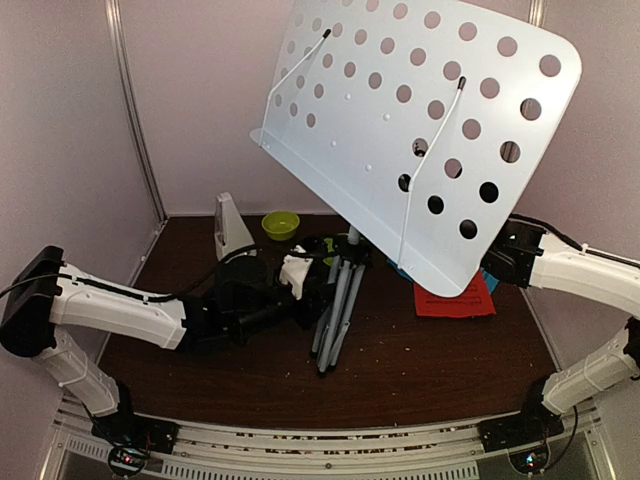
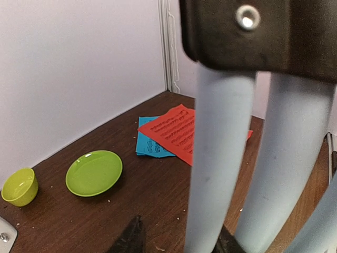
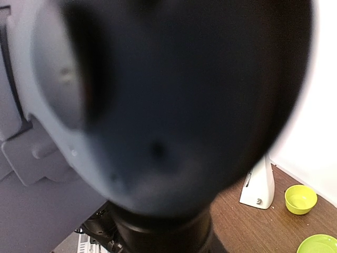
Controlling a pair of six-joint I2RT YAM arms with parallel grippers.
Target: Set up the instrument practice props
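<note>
The pale grey perforated music-stand desk hangs tilted high over the table. Beneath it the grey tripod slants down with its legs folded together. My left gripper is open around one tripod leg: the right fingertip is against the leg and the left one stands apart. My right wrist reaches behind the desk, its fingers hidden. A blurred black joint fills the right wrist view, and that gripper carries the stand. The red sheet lies over the blue sheet. The whitish metronome stands at the back left.
A lime-green bowl and a lime-green plate sit on the brown table near the back wall. White walls close in the back and left. Crumbs are scattered over the tabletop.
</note>
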